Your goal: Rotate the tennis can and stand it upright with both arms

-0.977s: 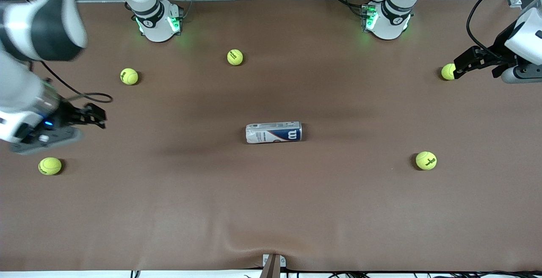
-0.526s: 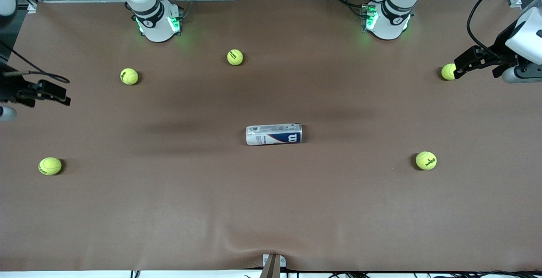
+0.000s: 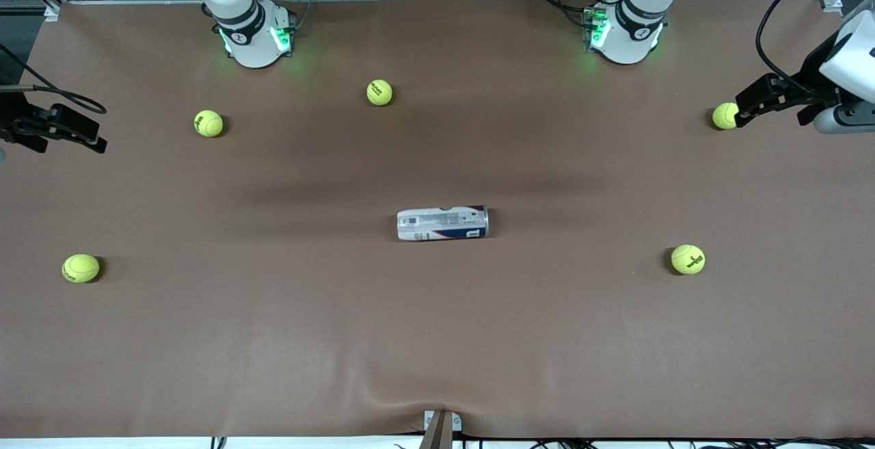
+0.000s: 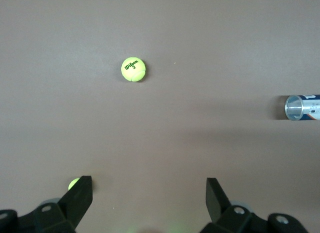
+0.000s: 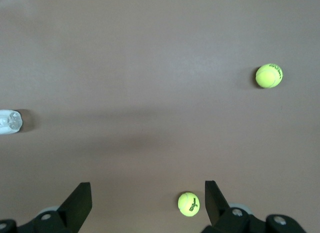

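The table (image 3: 273, 339) is covered in plain brown. The tennis can (image 3: 442, 223) is marked white and silver-grey with a navy band — a red streak is seen too. Five tennis balls (image 3: 688, 259) are coloured yellow-green, with dark print. The grippers (image 4: 145, 198) are black.

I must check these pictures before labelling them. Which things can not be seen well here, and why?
- Tennis can: both wrist views cut it off at an edge, showing one end only.
- Tennis ball at the left arm's end of the table: partly covered by the open left gripper in the front view and left wrist view.
- Right gripper: front view's edge cuts its arm.
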